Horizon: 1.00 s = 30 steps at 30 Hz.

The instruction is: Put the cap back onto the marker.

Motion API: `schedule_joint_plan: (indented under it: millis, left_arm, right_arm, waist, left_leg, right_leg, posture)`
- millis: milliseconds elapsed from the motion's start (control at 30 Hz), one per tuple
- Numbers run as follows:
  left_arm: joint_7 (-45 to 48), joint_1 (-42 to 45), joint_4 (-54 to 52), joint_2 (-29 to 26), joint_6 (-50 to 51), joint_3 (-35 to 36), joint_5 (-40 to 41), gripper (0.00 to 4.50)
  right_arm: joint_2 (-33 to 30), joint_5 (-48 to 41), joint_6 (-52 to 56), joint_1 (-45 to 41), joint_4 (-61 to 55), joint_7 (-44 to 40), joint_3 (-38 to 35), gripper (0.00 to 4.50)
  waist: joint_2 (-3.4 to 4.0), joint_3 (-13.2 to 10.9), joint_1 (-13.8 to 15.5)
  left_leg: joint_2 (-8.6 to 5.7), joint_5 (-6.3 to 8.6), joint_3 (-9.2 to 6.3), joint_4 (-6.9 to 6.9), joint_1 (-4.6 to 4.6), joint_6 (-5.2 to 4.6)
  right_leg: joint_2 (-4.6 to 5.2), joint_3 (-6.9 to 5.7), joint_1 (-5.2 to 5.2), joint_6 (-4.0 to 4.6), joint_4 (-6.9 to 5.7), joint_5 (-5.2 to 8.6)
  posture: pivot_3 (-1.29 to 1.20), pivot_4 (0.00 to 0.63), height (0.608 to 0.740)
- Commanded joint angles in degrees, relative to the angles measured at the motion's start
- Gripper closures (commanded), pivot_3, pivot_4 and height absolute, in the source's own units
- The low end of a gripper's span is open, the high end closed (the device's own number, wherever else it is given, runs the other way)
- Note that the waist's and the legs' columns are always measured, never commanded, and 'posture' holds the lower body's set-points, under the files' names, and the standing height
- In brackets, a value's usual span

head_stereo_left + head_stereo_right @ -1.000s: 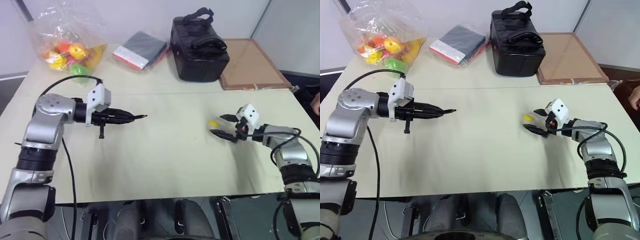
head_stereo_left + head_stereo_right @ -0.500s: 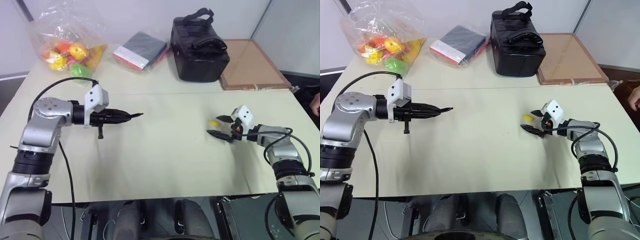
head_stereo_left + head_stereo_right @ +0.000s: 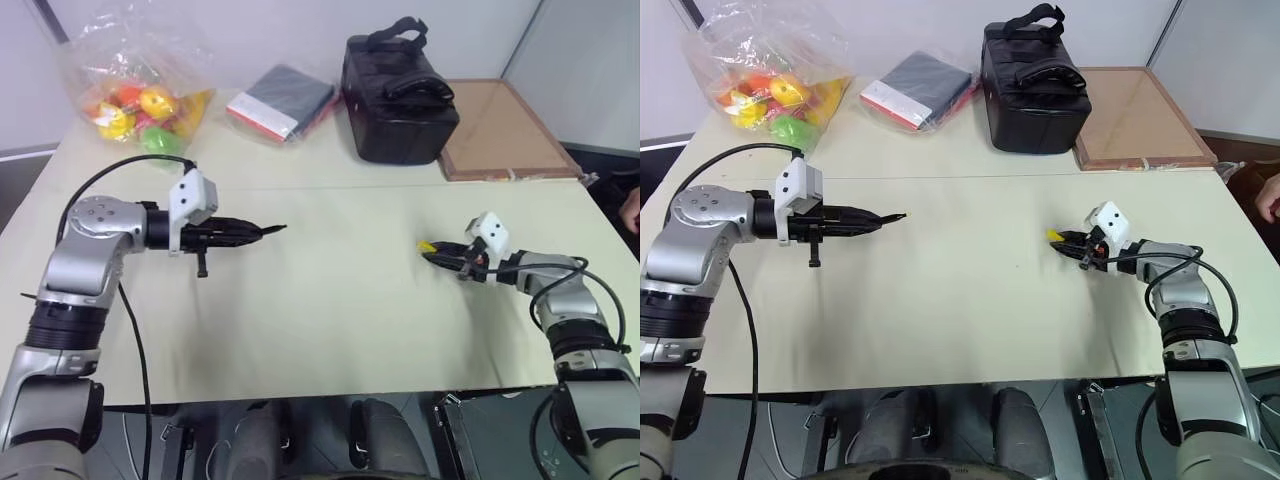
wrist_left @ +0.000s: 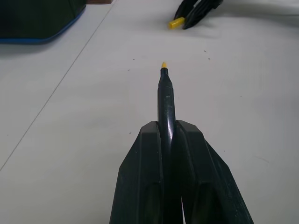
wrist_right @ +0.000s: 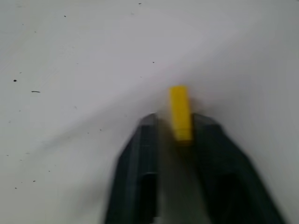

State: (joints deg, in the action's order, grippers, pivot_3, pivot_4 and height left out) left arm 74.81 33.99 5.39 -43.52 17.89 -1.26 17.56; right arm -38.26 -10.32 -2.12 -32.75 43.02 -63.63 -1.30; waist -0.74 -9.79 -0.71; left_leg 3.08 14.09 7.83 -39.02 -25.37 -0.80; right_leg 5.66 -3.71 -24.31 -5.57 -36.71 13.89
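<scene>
Right gripper just closed from wide open, jaws now pinching cap in table's right half; left gripper unmoved, clamped on marker above table's left half; cap secured, mating with marker's tip next.
</scene>
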Motion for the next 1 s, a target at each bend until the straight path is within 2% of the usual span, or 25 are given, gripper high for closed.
schedule_joint_plan:
  millis: [33,300,600,833,1000]
  left_arm:
    - [-0.24,0.80,-1.71,-0.19,-0.80,0.58,0.90,4.50]
    - [-0.32,1.10,-1.07,-0.34,-1.38,0.72,0.65,4.50]
    - [6.58,13.58,4.29,-1.25,-8.20,-3.94,-2.93,4.50]
    - [7.59,22.67,16.07,3.43,-15.76,-8.02,-7.43,4.50]
    - [7.45,24.28,22.56,7.23,-19.62,-8.95,-8.74,4.50]
  right_arm:
    - [-0.69,0.65,0.43,0.78,1.21,0.23,-0.58,4.47]
    - [-1.56,1.64,1.96,-1.13,-2.65,1.08,0.06,4.47]
    - [-7.47,1.55,19.03,-14.51,-21.18,-9.49,6.12,4.47]
    - [-6.20,0.51,23.70,-17.86,-29.64,-13.42,9.35,4.47]
    - [-4.09,0.11,25.43,-18.32,-32.68,-12.52,10.07,4.47]
  waist:
    - [0.00,0.00,0.00]
    - [0.00,0.00,-0.02]
    - [0.22,-0.14,-0.02]
    - [0.22,-0.14,0.09]
    - [0.22,-0.14,-0.05]
  left_leg:
    - [0.00,0.00,0.00,0.00,0.00,0.00]
    - [0.00,0.00,0.00,-0.02,0.00,0.00]
    - [0.00,0.00,0.02,-0.04,-0.07,-0.01]
    - [-0.03,0.04,0.11,-0.08,-0.11,-0.06]
    - [-0.02,0.03,0.12,-0.08,-0.14,-0.04]
  right_leg:
    - [0.00,0.00,0.00,0.00,0.00,0.00]
    - [0.00,0.00,0.00,0.00,-0.02,0.00]
    - [0.04,0.11,-0.28,0.00,-0.30,0.04]
    - [0.04,0.10,-0.27,0.00,-0.28,0.04]
    - [0.04,0.10,-0.33,0.00,-0.31,0.04]
  posture:
    - [0.00,0.150,0.740]
    - [0.00,0.150,0.740]
    - [0.00,0.150,0.740]
    - [0.00,0.150,0.740]
    - [0.00,0.150,0.740]
